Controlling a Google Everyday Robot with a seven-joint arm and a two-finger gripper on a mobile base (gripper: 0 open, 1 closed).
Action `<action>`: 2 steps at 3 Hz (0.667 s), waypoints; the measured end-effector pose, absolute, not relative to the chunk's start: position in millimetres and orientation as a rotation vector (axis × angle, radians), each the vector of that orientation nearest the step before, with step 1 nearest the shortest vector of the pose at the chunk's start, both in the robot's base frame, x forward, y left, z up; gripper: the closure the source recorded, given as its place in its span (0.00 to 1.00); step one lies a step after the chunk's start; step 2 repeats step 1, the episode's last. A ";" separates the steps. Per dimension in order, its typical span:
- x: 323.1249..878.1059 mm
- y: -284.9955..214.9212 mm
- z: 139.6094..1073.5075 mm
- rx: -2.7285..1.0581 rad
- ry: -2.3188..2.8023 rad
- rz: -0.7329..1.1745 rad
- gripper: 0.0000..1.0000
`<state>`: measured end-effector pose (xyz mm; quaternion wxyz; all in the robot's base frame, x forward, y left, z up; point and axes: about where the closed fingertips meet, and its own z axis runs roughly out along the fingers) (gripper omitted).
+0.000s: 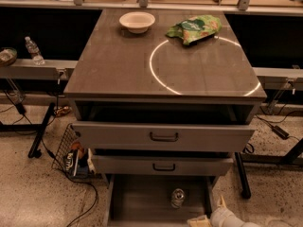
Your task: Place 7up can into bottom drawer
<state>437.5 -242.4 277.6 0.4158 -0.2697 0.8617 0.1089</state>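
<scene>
7up can (177,198) upright in bottom drawer (137,200), hand (209,212) near, apart

No text, brand or number can be read anywhere; the 7up can (177,197) in the bottom drawer (137,203) shows none; the gripper (209,213) sits at that drawer's front right corner.

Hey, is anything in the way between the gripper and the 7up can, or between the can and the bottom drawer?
Nothing visible. The 7up can already stands in the bottom drawer, on its floor. The gripper is at the drawer's front right, apart from the can, only bare floor between them.
</scene>
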 end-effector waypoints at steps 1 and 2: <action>432.7 -244.9 289.1 -0.688 2.159 0.258 0.00; 432.7 -244.9 289.1 -0.688 2.159 0.258 0.00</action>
